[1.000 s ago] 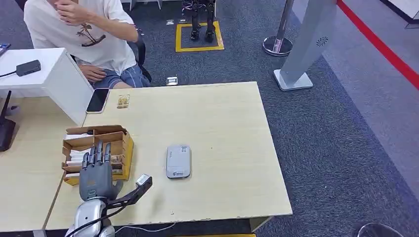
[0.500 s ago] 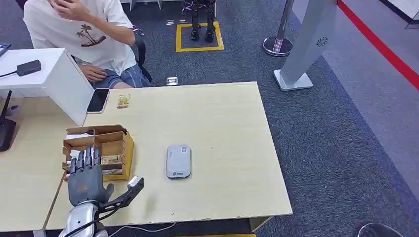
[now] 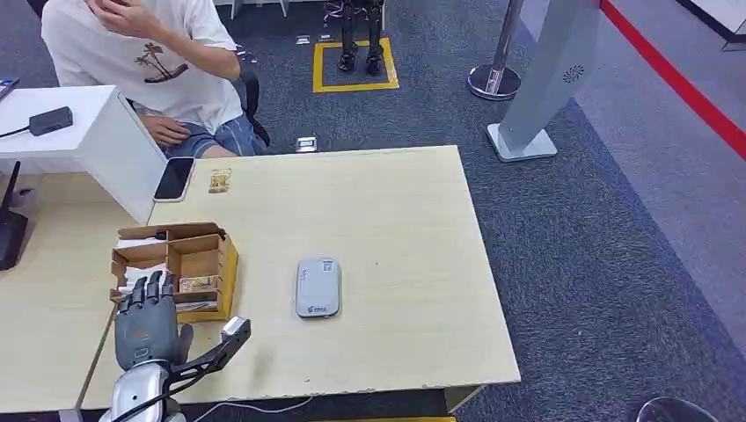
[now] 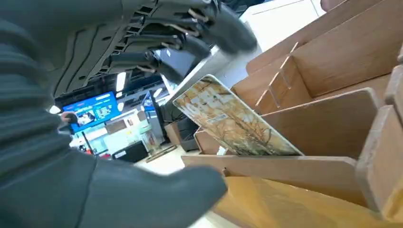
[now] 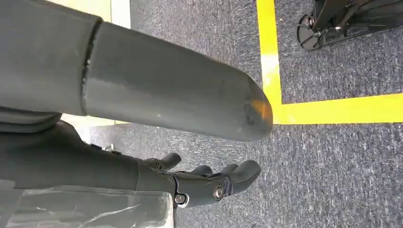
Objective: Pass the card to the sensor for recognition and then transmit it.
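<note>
- The task looks barely begun; the card [image 4: 235, 118] leans tilted in a slot of the box [image 3: 224, 264], with nothing gripping it; in the head view the same card shows as a pale strip in the box's near slot
- The left hand [image 3: 145, 323] hovers at the box's near left corner, fingers apart and holding nothing; in the wrist view its dark fingers [image 4: 190, 45] reach above the card and the thumb lies below, neither touching it
- The right hand [image 5: 209, 183] hangs over carpet with a yellow line, fingers loosely extended and free of any load
- Left to do, by my reading: pinch the card, lift it out, bring it over the sensor [image 3: 318, 287], then hand it on, perhaps to the person [image 3: 149, 61] seated at the table's [image 3: 396, 229] far side
- The sensor lies flat, well apart from the box; a small blue mark near its front edge is too small to read
- The card carries a printed picture and a white label; the text is too blurred to read; a phone [image 3: 173, 179] lies near the far edge
</note>
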